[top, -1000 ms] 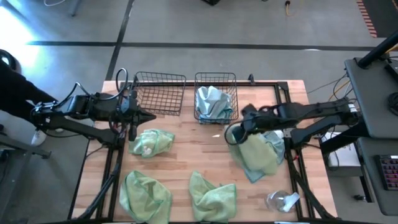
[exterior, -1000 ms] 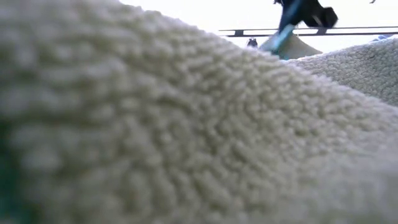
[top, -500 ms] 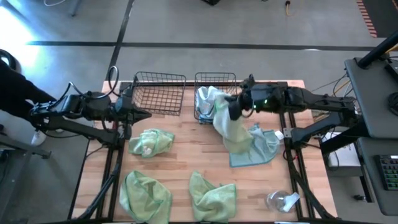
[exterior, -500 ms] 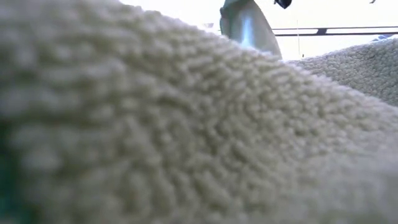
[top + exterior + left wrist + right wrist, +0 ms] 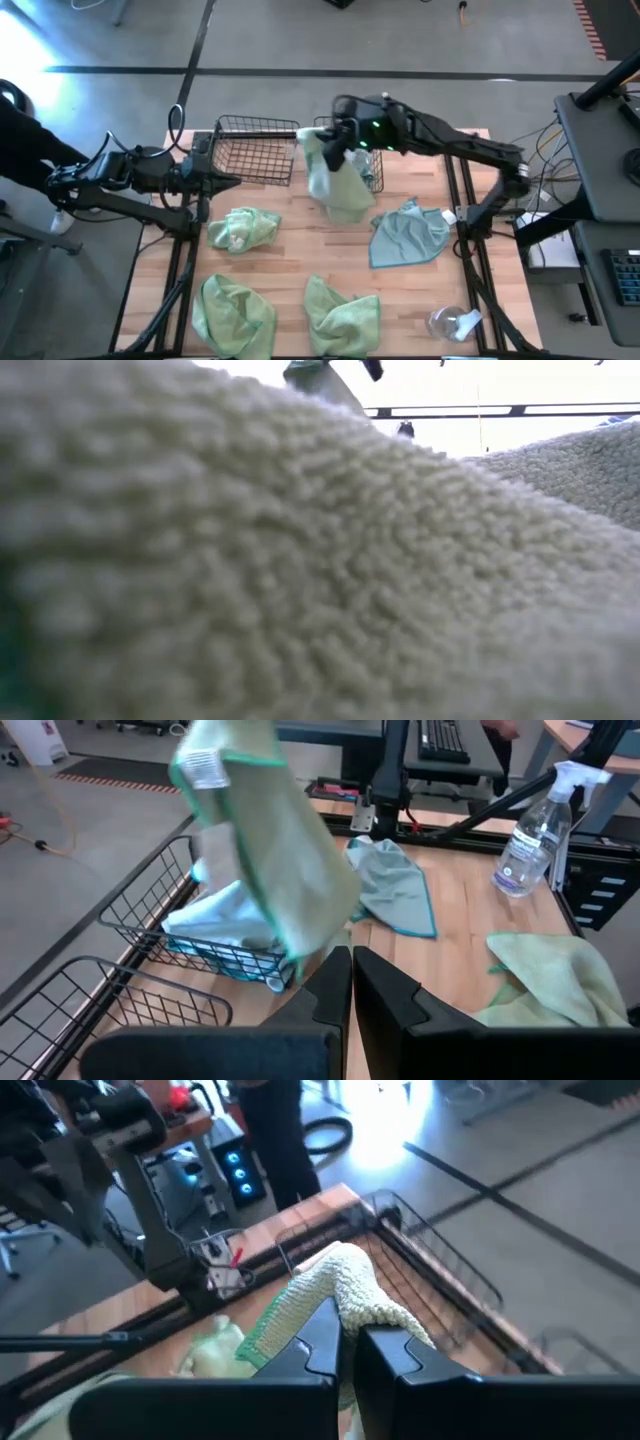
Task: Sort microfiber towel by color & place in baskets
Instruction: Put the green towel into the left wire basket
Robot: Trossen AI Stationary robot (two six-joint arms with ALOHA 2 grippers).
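My right gripper (image 5: 338, 133) is shut on a light green towel (image 5: 335, 180) that hangs over the gap between the two black wire baskets; the same towel shows in the left wrist view (image 5: 270, 850). The left basket (image 5: 255, 150) holds nothing. The right basket (image 5: 372, 160) holds a pale blue-grey towel (image 5: 225, 920). Another blue-grey towel (image 5: 410, 232) lies flat on the table. Three green towels (image 5: 243, 228), (image 5: 232, 312), (image 5: 342, 315) lie crumpled on the wood. My left gripper (image 5: 225, 182) is shut and waits near the left basket's front corner. My right gripper pinches a bunched upper fold of the green towel (image 5: 345, 1285) between its two fingers, reaching in from the table's right side. The towel is lifted, hangs slack below the fingers, and its label corner (image 5: 205, 765) stands up top.
A clear spray bottle (image 5: 452, 322) lies at the table's near right corner. A towel lies right against the low camera (image 5: 300, 560) and blocks nearly all of that view. Bare wood shows between the baskets and the crumpled towels.
My right gripper has risen and swept from the right side of the table toward the far left, to above the right basket's left edge. The green towel came off the blue-grey towel, which stayed flat on the table. The green towel now hangs between the baskets.
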